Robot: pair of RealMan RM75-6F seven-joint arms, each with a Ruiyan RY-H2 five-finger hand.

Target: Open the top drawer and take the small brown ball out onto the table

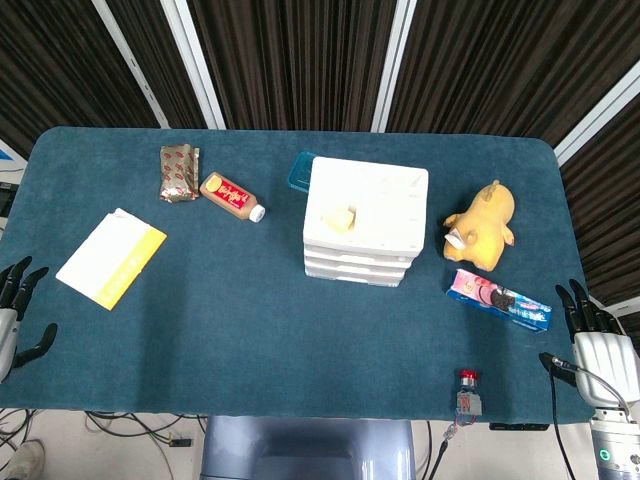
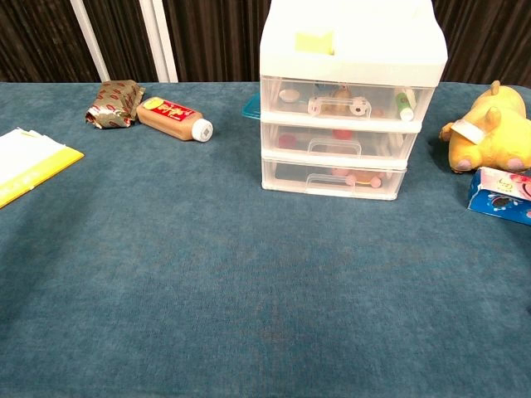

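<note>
A white three-drawer unit [image 1: 365,220] [image 2: 344,99] stands at the table's middle back, all drawers pushed in. Its clear top drawer [image 2: 340,101] holds several small items; a brownish round shape [image 2: 336,103] shows dimly behind the handle [image 2: 328,105]. My left hand [image 1: 15,315] rests open at the table's left edge, fingers spread, far from the unit. My right hand [image 1: 595,345] lies open at the right front edge, holding nothing. Neither hand appears in the chest view.
A yellow-white booklet [image 1: 110,257] lies at left. A snack packet [image 1: 179,172] and a brown bottle [image 1: 232,196] lie at back left. A yellow plush toy [image 1: 482,222] and a biscuit pack [image 1: 498,299] sit right of the unit. A teal box [image 1: 300,172] is behind it.
</note>
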